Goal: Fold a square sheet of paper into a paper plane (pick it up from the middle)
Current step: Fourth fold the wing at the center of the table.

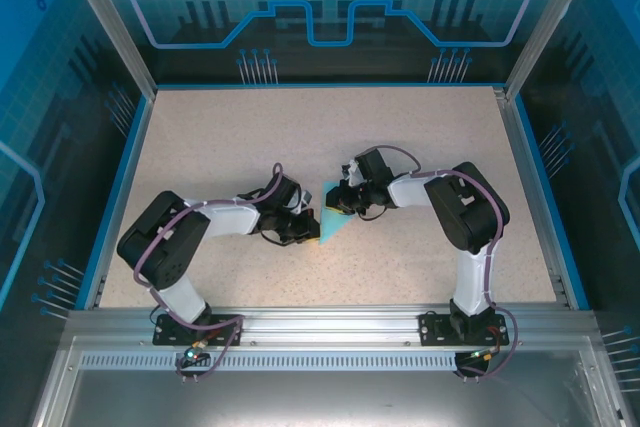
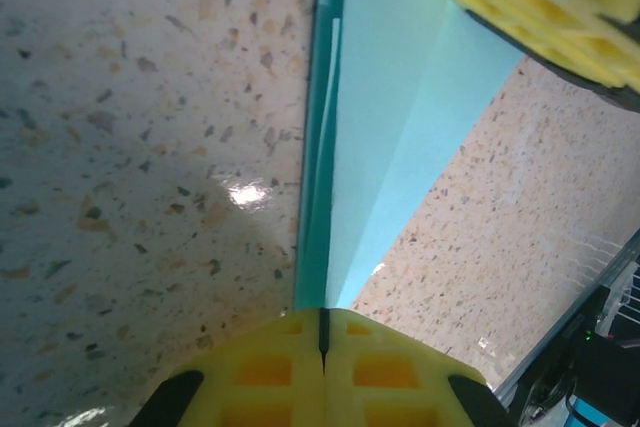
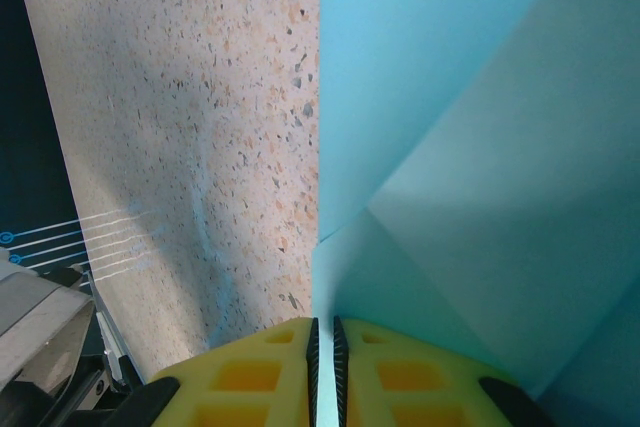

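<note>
The light-cyan sheet of paper is folded into an angular shape and held between the two arms at the middle of the table. My left gripper is shut on its lower end. In the left wrist view the yellow jaws meet tight, and the paper's folded edge runs straight into their seam. My right gripper is part open at the upper end. In the right wrist view a thin layer of the paper sits in the narrow slit between the jaws. The right gripper's yellow fingers show beyond the paper.
The speckled beige tabletop is bordered by a blue rim and metal frame posts. An aluminium rail carrying both arm bases runs along the near edge.
</note>
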